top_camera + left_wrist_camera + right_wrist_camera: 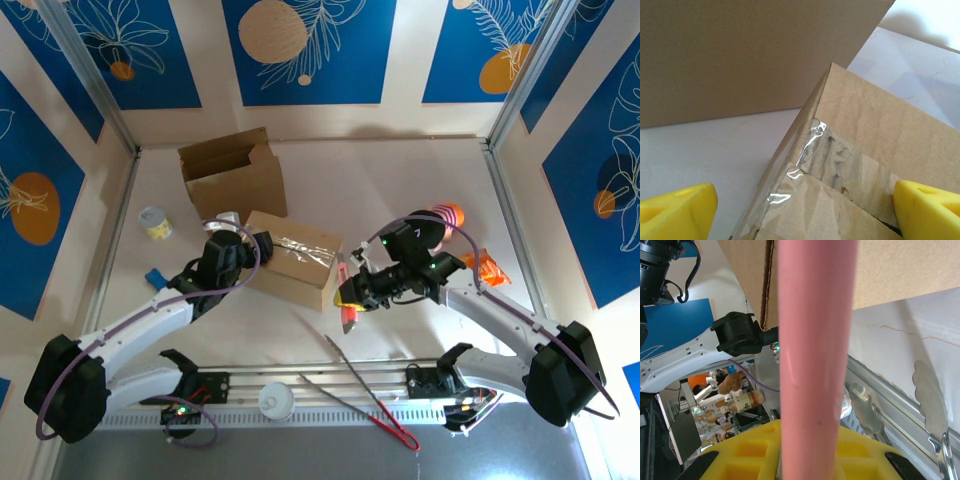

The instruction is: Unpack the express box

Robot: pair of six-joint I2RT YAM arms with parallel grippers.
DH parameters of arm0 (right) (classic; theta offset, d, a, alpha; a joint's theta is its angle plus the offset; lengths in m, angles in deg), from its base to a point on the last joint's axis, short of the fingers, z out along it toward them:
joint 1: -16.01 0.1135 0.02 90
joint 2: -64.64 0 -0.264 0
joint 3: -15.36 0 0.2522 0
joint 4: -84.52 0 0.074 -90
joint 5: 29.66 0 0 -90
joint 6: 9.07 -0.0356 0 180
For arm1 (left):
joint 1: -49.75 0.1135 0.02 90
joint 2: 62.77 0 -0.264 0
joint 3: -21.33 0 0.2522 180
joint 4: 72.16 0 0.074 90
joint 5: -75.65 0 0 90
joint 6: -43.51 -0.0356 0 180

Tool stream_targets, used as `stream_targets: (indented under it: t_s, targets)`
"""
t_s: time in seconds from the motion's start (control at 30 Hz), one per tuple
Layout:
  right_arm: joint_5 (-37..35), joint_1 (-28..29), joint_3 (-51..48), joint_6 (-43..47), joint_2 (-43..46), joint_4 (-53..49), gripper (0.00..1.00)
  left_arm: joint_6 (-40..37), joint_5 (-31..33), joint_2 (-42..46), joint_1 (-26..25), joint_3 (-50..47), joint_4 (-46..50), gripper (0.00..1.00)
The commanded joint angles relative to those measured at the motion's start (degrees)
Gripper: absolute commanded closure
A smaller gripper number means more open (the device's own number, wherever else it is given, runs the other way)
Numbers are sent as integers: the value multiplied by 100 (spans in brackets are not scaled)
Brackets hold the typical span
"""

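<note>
The taped brown express box [292, 258] lies mid-table, its top seam covered in clear tape [812, 145]. My left gripper [256, 246] is at the box's left end, open, and its yellow fingertips [677, 215] straddle the taped corner [840, 165] without touching it. At the box's right end, my right gripper [357, 290] is shut on a pink rod-shaped tool [347, 303]. In the right wrist view the pink tool [815, 355] runs up from the yellow pads [755, 450] toward the box's cardboard side [900, 270].
An open, empty-looking cardboard box [232, 175] stands behind the taped one. A small tin [154, 222] and a blue item [155, 277] lie at left. A pink-orange cup [450, 214] and an orange item [487, 268] lie at right. Metal tongs [365, 392] and a white lid [277, 402] rest near the front rail.
</note>
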Motion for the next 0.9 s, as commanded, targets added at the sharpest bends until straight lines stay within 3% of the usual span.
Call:
stream_targets:
  t_s: [0.0,0.87]
  targets:
    - [238,153,-79,-90,-35,-172,100,-75,153,-172,-58,-237,1258,10]
    - [266,763,77,-447,19,-103,100,-15,176,-409,-76,-160,1200,10]
